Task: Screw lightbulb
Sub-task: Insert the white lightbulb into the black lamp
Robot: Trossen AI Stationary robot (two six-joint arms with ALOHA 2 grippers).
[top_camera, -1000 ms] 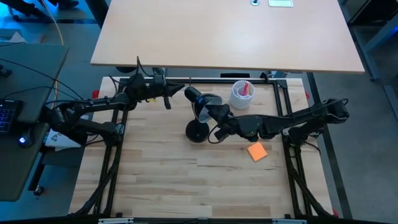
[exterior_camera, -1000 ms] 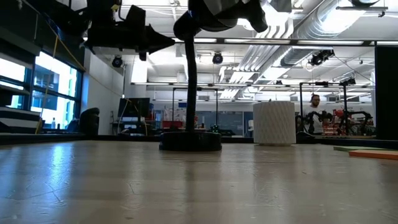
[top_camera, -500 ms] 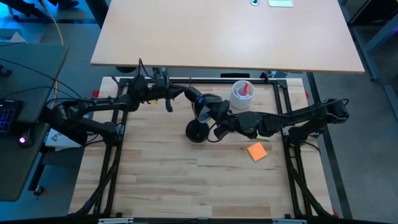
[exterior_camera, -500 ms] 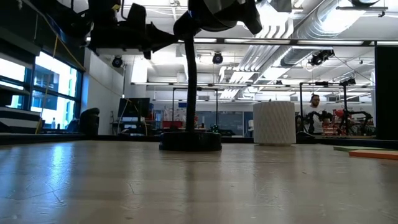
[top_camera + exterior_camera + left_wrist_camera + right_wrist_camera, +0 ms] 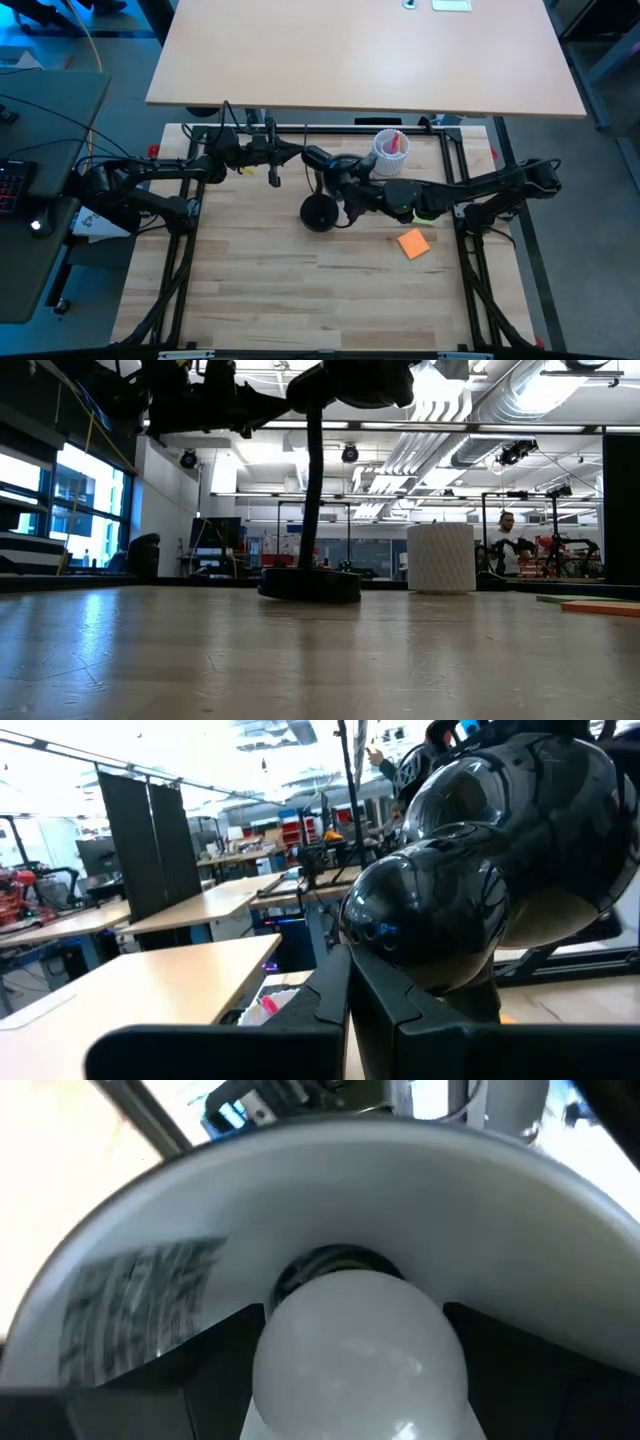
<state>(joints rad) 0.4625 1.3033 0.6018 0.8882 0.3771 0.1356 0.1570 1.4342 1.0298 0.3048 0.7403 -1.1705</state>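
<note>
My right gripper (image 5: 355,1380) is clamped on the lightbulb (image 5: 358,1342), one dark finger (image 5: 175,1370) on each side of the white globe. The bulb sits inside the white inner bowl of the lamp shade (image 5: 400,1190), its narrow base at the socket in the middle of the bowl; I cannot tell how deep it is in. From above, this gripper (image 5: 352,184) is at the head of the black desk lamp (image 5: 320,205), toward the far side of the wooden table (image 5: 300,280), left of the white cup (image 5: 388,150).

My left gripper (image 5: 290,155) reaches in from the left, its fingers (image 5: 380,1010) drawn close together against the glossy black back of the lamp's head (image 5: 440,910).

An orange pad (image 5: 413,243) lies on the table to the right of the lamp's round foot (image 5: 310,584).
</note>
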